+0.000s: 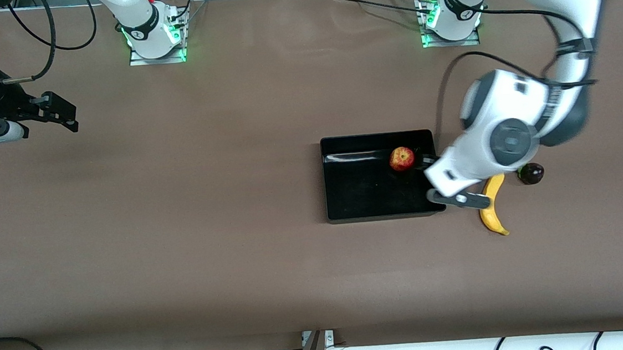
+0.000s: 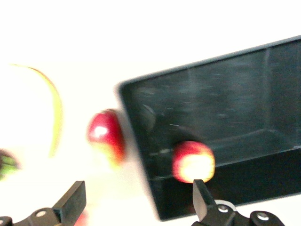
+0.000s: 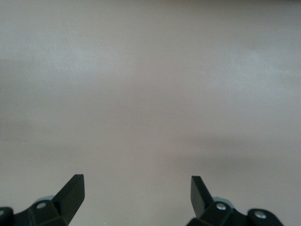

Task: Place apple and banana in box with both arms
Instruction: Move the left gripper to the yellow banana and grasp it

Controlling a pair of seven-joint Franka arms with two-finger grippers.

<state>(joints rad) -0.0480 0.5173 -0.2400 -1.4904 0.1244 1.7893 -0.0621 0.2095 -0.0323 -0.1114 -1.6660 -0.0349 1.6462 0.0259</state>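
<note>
The apple (image 1: pixel 402 158), red with yellow patches, lies in the black box (image 1: pixel 346 194) near the wall toward the left arm's end. My left gripper (image 1: pixel 433 162) is open and empty and hangs over that wall. In the left wrist view its gripper (image 2: pixel 136 193) straddles the box's wall (image 2: pixel 141 141), and one fingertip (image 2: pixel 200 190) is close to the apple (image 2: pixel 194 161). The banana (image 1: pixel 493 211) lies on the table beside the box, partly under the left arm, and shows pale in the left wrist view (image 2: pixel 54 108). My right gripper (image 1: pixel 62 114) is open and waits over the right arm's end of the table (image 3: pixel 137 188).
A dark round fruit (image 1: pixel 531 173) lies beside the banana, toward the left arm's end. The left wrist view shows another red-yellow fruit (image 2: pixel 107 136) on the table just outside the box; the arm hides it in the front view.
</note>
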